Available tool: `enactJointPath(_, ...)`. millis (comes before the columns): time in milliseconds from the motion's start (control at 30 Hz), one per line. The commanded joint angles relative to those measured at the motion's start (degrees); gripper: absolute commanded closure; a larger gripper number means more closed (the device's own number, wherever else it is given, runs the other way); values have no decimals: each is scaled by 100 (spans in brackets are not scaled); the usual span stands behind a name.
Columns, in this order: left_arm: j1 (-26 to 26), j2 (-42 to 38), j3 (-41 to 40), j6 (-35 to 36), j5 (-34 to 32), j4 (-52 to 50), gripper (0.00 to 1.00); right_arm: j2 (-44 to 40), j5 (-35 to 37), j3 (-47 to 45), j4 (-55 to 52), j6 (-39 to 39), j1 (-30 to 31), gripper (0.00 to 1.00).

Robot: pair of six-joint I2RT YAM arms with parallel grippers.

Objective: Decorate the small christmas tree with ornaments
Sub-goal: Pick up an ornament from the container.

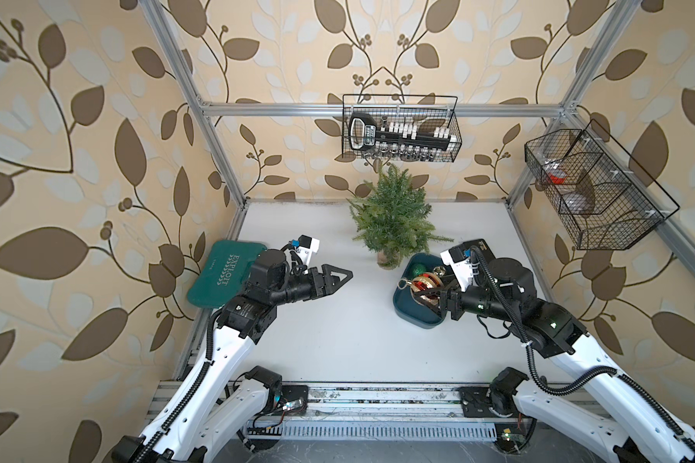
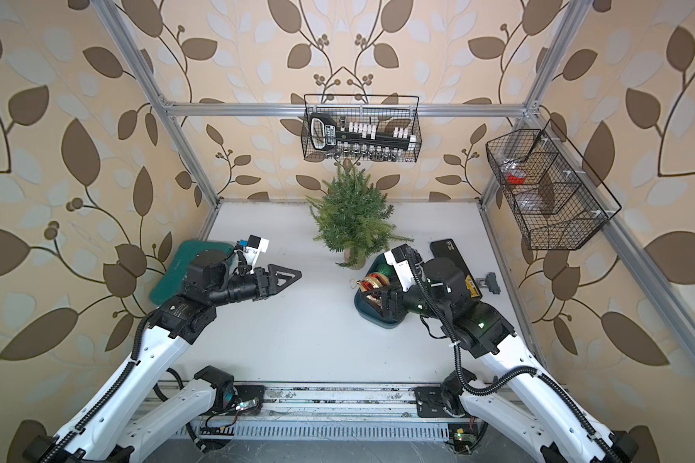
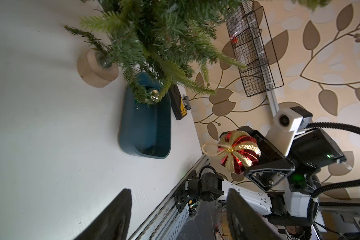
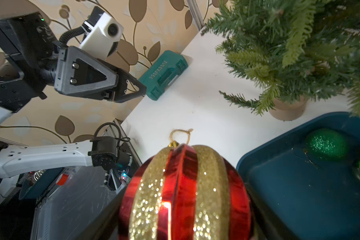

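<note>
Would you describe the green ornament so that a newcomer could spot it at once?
Find the small christmas tree at the back of the white table; a dark blue tray sits beside its base. In the tray's end nearest the tree lies the green glittery ball, the only green one, beside a shiny gold ball.

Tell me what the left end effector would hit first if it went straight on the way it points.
Probably the striped ball in the right end effector; height is unclear, so the left end effector might pass beside it.
</note>
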Motion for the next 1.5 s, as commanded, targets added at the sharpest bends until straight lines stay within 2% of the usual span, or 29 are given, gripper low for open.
enactJointPath(0,-152,73,289,-137,207,426,29,111,-167,346,255,16,-5,32)
enactJointPath(233,-594,556,588,-148,85,842,33,349,-251,775,494,212,-22,32)
enactJointPath(400,-634,994,931,-212,111,1263,37,660,-439,1148,667,273,-49,32)
enactJointPath(600,-634,1398,1446,-136,30,1308,45,1248,-582,1674,914,312,-49,32)
enactJointPath(733,-629,1491,1624,-108,-70,1312,49,1504,-628,1877,1075,335,-49,32)
enactJointPath(1300,-626,1762,2196,-66,-420,1374,52,2127,-592,2464,1559,447,-79,33)
enactJointPath(1467,-626,1825,2339,32,-554,1295,56,2335,-568,2618,1544,473,-106,33)
